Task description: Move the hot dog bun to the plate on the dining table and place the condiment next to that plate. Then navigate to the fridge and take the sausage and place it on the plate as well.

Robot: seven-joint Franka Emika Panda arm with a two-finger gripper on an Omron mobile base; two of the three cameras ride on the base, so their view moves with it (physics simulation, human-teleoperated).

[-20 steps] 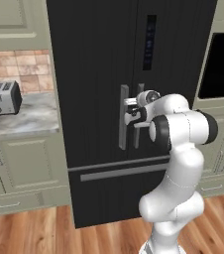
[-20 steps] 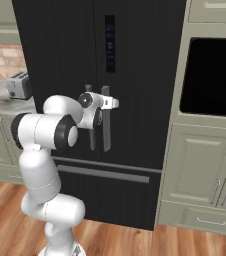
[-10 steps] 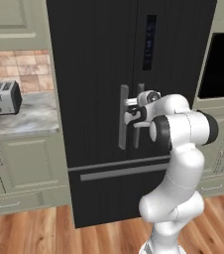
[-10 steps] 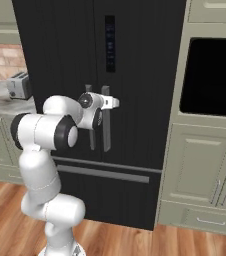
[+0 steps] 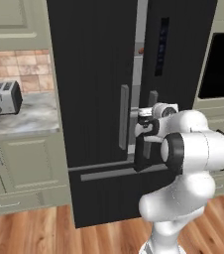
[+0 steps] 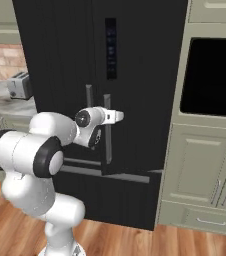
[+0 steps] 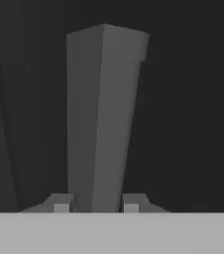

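Fridge (image 5: 99, 99) door is cracked; jaws clamped on the right handle (image 7: 101, 124), sausage probably inside—pull wider next.

Both base views flank the fridge (image 5: 109, 99) — hand view hugs its handle (image 7: 101, 124).

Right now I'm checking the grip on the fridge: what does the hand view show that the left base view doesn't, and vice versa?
Hand view: the gripper with its fingertips closed on either side of the door handle. Left base view: a pale gap between the doors of the fridge, and a toaster on the counter. Both: the door handle and the black fridge front.
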